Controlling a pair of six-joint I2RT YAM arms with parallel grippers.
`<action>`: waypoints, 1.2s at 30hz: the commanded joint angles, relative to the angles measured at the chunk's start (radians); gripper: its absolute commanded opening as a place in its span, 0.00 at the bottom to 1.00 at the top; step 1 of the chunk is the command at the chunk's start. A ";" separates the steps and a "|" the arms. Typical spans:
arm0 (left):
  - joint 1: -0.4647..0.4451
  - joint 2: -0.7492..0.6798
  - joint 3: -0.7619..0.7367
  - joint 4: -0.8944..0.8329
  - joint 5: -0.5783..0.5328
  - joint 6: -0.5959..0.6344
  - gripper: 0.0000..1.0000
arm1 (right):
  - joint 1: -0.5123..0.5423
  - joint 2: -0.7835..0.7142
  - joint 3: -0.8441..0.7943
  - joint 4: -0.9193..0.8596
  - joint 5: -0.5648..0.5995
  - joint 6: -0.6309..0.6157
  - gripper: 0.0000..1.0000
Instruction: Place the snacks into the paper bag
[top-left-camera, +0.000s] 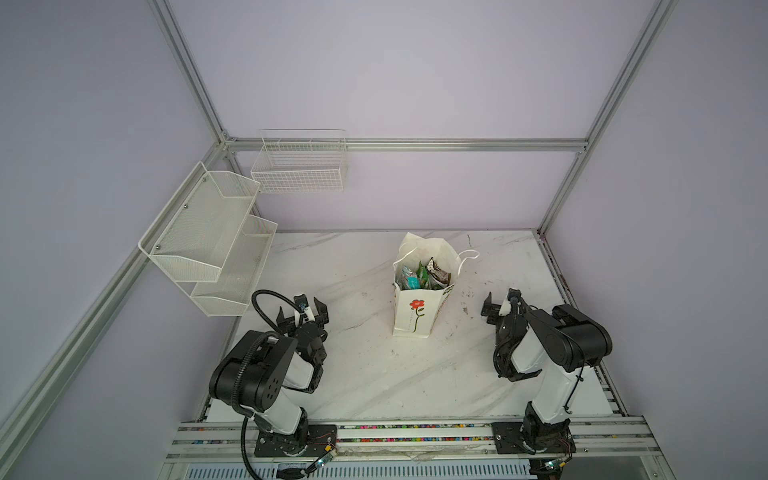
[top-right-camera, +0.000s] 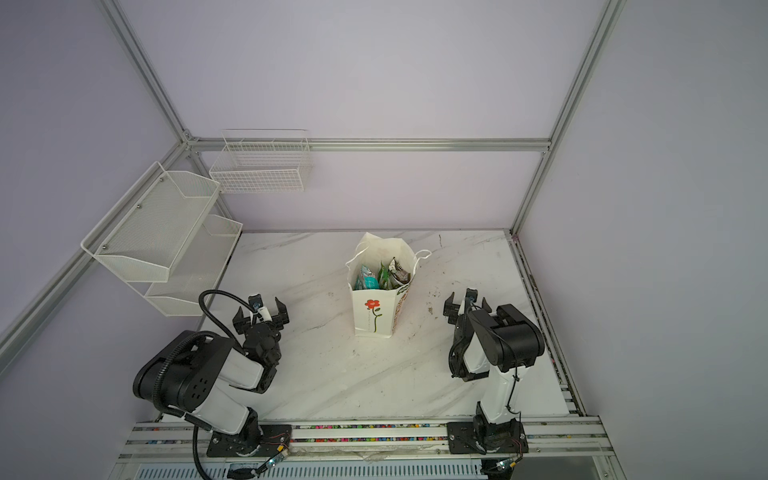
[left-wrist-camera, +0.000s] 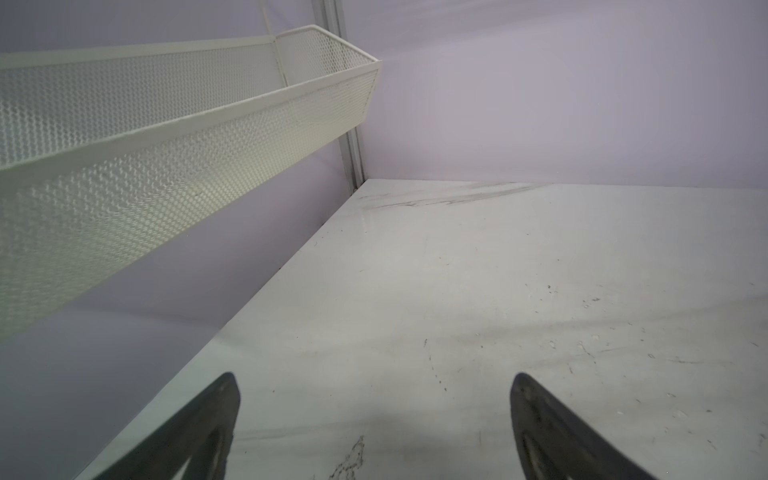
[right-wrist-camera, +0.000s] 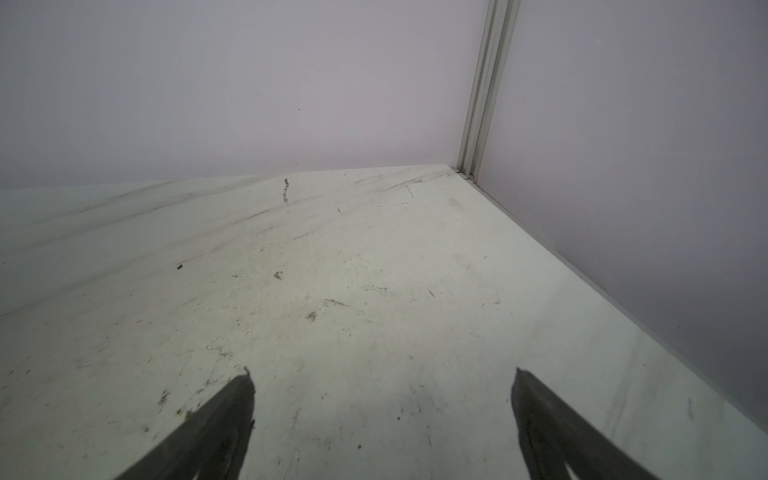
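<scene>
The worktop (top-left-camera: 374, 374) carries no loose packet. The paper bag (top-left-camera: 415, 316) stands upright near centre, the snacks (top-left-camera: 424, 276) inside. Left hand (left-wrist-camera: 374, 378) at its 9 o'clock, right hand (right-wrist-camera: 382, 374) at 3 o'clock, both gape wide, holding nothing. Seemingly done: park clear of the bag.

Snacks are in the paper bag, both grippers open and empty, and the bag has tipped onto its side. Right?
No: the paper bag stands upright, mouth up, in both top views. The rest holds: the snacks are inside it; the left gripper and right gripper are open and empty.
</scene>
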 joint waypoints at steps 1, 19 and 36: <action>0.040 0.013 0.040 0.054 0.147 0.014 1.00 | -0.022 -0.017 0.030 0.212 -0.006 0.031 0.97; 0.186 -0.026 0.216 -0.390 0.339 -0.104 1.00 | -0.097 -0.072 0.209 -0.202 -0.060 0.077 0.97; 0.186 -0.028 0.217 -0.392 0.339 -0.104 1.00 | -0.095 -0.072 0.208 -0.200 -0.059 0.077 0.97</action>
